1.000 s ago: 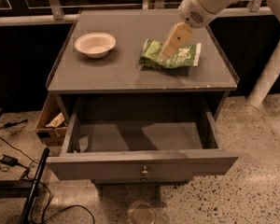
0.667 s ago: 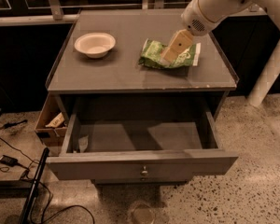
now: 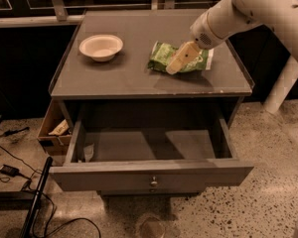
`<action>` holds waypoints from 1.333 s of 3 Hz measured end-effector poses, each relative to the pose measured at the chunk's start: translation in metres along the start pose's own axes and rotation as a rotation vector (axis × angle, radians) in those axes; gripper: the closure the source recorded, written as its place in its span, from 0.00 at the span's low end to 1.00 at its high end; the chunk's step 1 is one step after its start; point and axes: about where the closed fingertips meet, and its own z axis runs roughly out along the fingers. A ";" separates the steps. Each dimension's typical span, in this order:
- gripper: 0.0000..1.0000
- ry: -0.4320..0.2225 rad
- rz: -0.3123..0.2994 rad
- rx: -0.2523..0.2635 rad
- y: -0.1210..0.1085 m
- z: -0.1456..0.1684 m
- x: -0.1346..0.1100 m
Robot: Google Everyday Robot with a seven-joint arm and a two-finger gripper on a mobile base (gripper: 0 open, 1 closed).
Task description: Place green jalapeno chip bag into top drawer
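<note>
The green jalapeno chip bag (image 3: pixel 163 55) lies flat on the right half of the cabinet top (image 3: pixel 124 78). My gripper (image 3: pixel 181 59), beige at the end of the white arm (image 3: pixel 238 11), comes in from the upper right and sits over the middle of the bag, hiding part of it. The top drawer (image 3: pixel 151 174) is pulled wide open below the cabinet top, with its small round knob (image 3: pixel 153 182) facing me. The drawer holds only a small scrap (image 3: pixel 88 151) at its left end.
A white round bowl (image 3: pixel 101 46) stands on the left of the cabinet top. A small brown cardboard box (image 3: pixel 52 133) sits on the floor left of the cabinet. Cables (image 3: pixel 10 172) and a dark bar (image 3: pixel 36 197) lie on the floor at the lower left. A white post (image 3: pixel 280 86) stands at the right.
My gripper has come down and slightly left above the bag, while the upper arm has swung further right. The bag, bowl and drawer have not moved.
</note>
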 end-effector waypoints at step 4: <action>0.00 -0.080 0.049 -0.069 -0.003 0.081 0.006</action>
